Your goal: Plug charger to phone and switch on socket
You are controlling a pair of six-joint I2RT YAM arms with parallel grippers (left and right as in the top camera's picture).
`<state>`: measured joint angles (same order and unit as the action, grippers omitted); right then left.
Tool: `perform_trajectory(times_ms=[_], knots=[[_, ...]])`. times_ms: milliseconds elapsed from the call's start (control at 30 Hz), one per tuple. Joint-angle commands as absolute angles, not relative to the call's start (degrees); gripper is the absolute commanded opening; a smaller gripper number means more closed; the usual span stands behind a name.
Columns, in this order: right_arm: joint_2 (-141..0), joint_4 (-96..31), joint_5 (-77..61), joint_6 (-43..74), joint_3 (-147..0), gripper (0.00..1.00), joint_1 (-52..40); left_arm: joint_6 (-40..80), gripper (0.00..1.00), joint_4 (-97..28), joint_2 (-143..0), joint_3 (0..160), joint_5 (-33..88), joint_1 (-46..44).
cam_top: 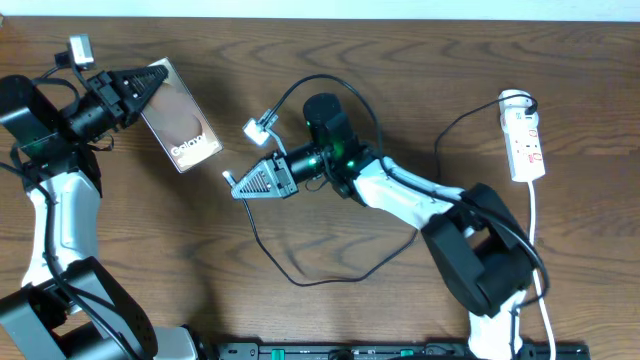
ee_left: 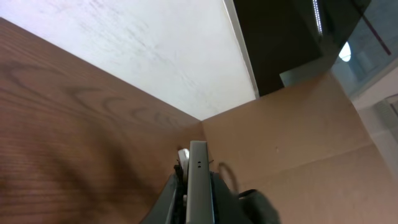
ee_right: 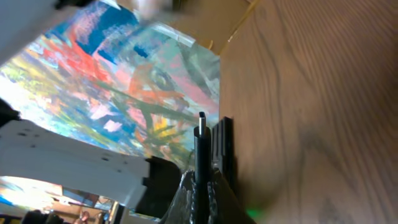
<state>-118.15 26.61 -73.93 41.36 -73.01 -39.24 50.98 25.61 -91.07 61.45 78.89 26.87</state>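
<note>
While my left hand (cam_top: pixel 148 84) is clenched on the one phone (cam_top: pixel 185 120), gripping its upper-left end, the phone sits at a slant in the upper left of the tabletop (cam_top: pixel 420 50). Its brown face is up, with "Galaxy" lettering near the end away from my fingers. In the left wrist view the phone is edge-on, its thin pale edge pinched between both fingers. I cannot tell if its free end touches the tabletop.

My right hand (cam_top: pixel 236 181) is closed on the one charger (ee_right: pixel 201 132). The right wrist view shows the slim tip held between the fingers and sticking out past them. Overhead, that hand points left toward the phone's lettered end, near it but apart, and the tip is not in the phone. The black cable loops over the middle of the tabletop below my right arm and runs on toward the socket.

There is one socket (cam_top: pixel 524 135), white, near the right edge of the tabletop and well apart from both hands. It lies lengthwise, top to bottom. It has small red marks on its face, too small to count, and I cannot tell the switch position. One white cord (cam_top: pixel 538 235) leaves its lower end and runs down the right side.
</note>
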Motion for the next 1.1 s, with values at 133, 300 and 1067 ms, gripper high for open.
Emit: perform_trajectory(times_ms=[133,300,1067], knots=[[-125.78,44.05,-76.69,47.27,-73.38,0.01,-39.68,51.18,0.07,26.15,-90.24,62.74,78.87,26.87],[-126.98,58.11,-76.64,54.46,-73.38,0.01,-39.79,50.76,0.07,26.30,-90.24,62.76,78.89,26.87],[-126.98,70.65,-73.87,66.22,-73.38,0.01,-41.67,48.86,0.07,26.72,-90.24,62.76,81.45,26.26]])
